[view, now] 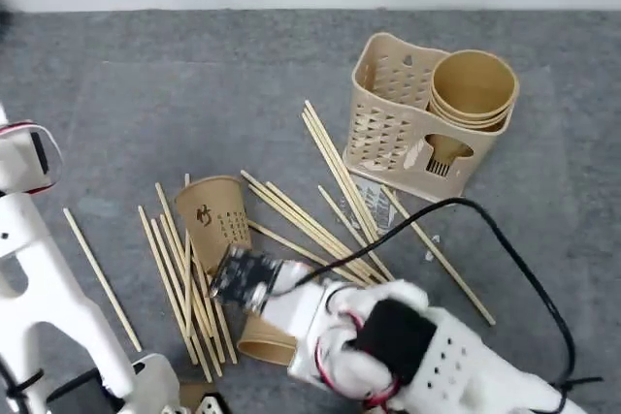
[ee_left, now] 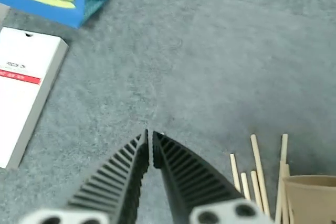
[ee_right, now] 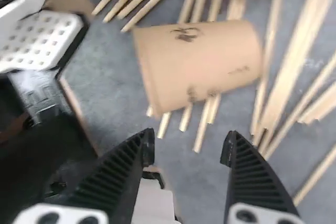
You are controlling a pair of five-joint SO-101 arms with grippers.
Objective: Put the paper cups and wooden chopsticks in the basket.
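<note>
i count a stack of paper cups (view: 473,87) already nested in one compartment of the basket (view: 388,128), whose other compartment looks empty, so i'd call this well short of halfway. the wooden chopsticks (view: 335,167) lie scattered over the table (view: 146,75), with a loose cup (view: 215,212) on its side across some of them and a second cup (view: 264,341) partly under my right arm. my right gripper (ee_right: 189,142) hangs partly open and empty just short of the loose cup, while the left gripper (ee_left: 149,148) is pinched closed on nothing.
</note>
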